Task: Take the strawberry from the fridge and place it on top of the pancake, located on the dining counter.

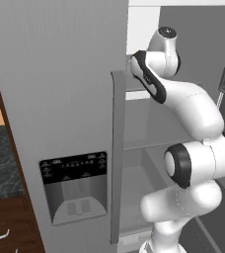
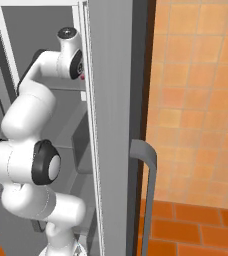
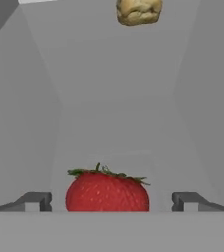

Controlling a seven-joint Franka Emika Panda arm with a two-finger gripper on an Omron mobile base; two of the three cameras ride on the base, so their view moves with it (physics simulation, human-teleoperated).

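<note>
In the hand view the strawberry (image 3: 107, 192), bright red with a green leafy cap, sits on a grey fridge shelf (image 3: 109, 123). It lies between my two fingertips, with a gap on each side. My gripper (image 3: 111, 202) is open around it and touches nothing. In the left base view my arm reaches past the closed door (image 1: 60, 99) of the light-grey fridge into its open compartment. The pancake and the dining counter are out of view.
A tan lumpy food item (image 3: 139, 11) lies farther back on the same shelf. The grey side walls of the fridge stand close on both sides. The door's long handle (image 1: 117, 148) and black dispenser panel (image 1: 75, 185) are to my arm's left. An orange tiled wall (image 2: 196, 100) stands to the right.
</note>
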